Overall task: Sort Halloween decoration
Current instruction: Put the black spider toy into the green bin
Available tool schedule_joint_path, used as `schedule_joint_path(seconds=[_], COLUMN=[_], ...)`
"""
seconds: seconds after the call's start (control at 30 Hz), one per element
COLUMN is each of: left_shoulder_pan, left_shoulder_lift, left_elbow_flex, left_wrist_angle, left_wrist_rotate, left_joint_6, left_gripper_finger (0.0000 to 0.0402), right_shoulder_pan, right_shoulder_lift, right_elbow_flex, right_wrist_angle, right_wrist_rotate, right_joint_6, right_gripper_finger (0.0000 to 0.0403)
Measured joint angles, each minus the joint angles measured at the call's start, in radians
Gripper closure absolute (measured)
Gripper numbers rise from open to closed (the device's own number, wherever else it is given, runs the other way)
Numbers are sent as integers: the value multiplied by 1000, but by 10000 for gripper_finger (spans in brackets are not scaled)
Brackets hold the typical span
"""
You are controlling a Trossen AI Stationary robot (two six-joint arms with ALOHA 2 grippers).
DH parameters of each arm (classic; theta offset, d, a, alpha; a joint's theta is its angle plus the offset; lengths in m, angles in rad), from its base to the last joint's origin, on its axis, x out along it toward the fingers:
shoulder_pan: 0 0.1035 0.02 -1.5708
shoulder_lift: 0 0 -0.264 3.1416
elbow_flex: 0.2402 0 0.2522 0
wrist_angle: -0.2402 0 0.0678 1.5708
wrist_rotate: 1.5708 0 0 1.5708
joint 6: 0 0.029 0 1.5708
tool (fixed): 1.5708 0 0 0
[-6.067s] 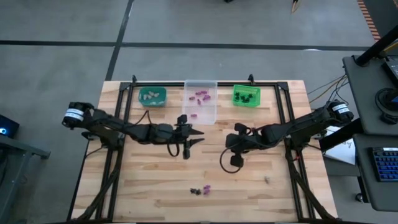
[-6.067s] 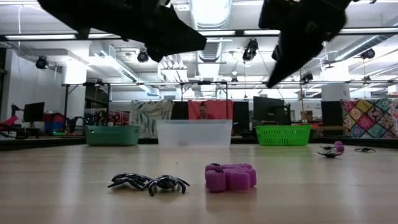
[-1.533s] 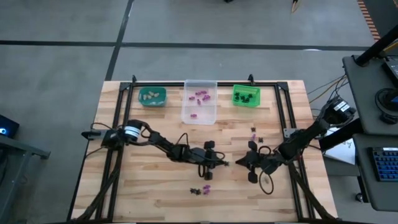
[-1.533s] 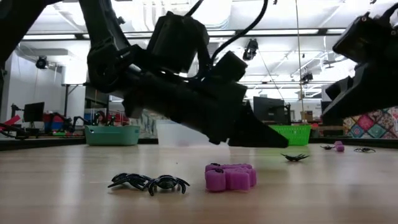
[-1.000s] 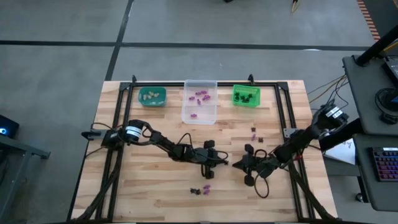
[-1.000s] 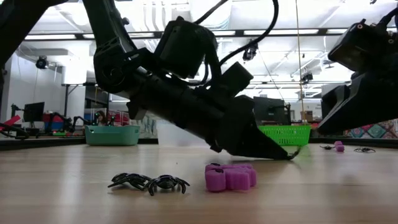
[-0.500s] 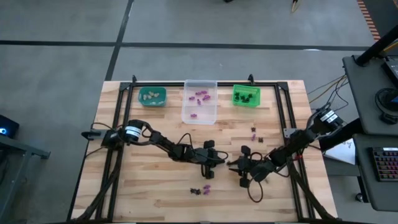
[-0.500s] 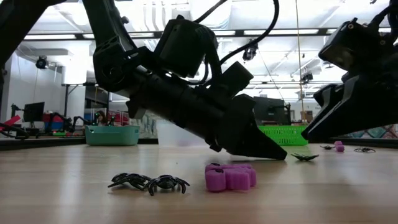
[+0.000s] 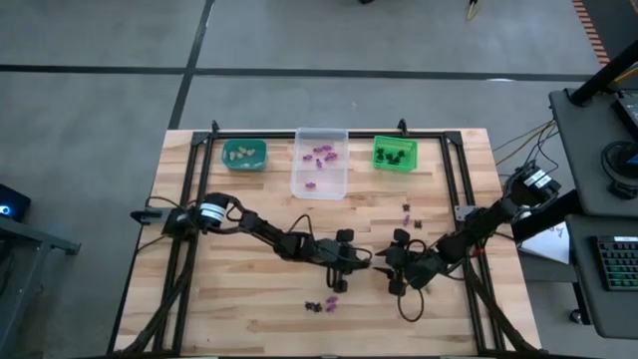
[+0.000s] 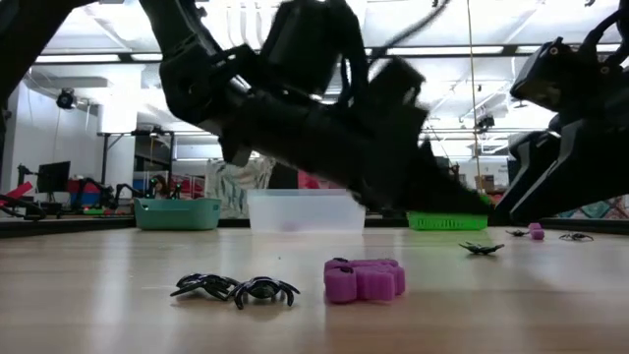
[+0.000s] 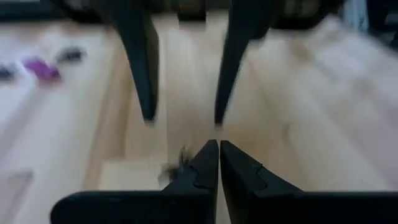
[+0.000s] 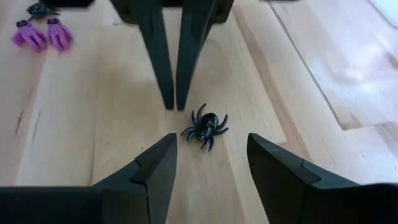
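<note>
A black spider (image 12: 205,127) of the Halloween decoration lies flat on the wooden table near its middle, also seen in the low view (image 10: 482,248). My right gripper (image 12: 211,139) is open. It comes from the table's right, slanting down, with the spider just ahead of the gap between its fingers. My left gripper (image 12: 172,102) is shut and points at the spider from the table's left. Its tips hang just short of the spider and above the wood (image 9: 368,261). Neither gripper touches the spider.
A teal bin (image 9: 243,154), a clear bin (image 9: 320,163) and a green bin (image 9: 395,153) stand along the far edge with trinkets in them. Two black spiders (image 10: 236,288) and purple trinkets (image 10: 364,279) lie toward the near edge. A few more trinkets (image 9: 409,214) lie right of centre.
My left gripper, still shut, had its tips down at the black spider and has now risen off the table. The spider has slid a little toward my right gripper and lies flat. My right gripper's fingertips have dipped toward the spider.
</note>
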Motion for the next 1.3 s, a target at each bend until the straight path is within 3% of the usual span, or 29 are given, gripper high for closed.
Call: schedule_joint_path(seconds=[0.4, 0.87, 1.3], left_shoulder_pan=[14, 12, 20], left_shoulder_lift=[26, -34, -2], left_elbow_flex=[4, 2, 5], left_wrist_angle=[-19, -71, -90], left_wrist_rotate=[1, 13, -2], left_joint_6=[-36, -24, -5], left_gripper_finger=[402, 402, 402], right_shoulder_pan=[0, 0, 0], right_shoulder_lift=[3, 3, 4], right_elbow_flex=[0, -2, -2], right_wrist_angle=[-3, -2, 11], right_wrist_rotate=[-5, 2, 21], right_joint_6=[88, 89, 110], right_gripper_finger=[207, 204, 204])
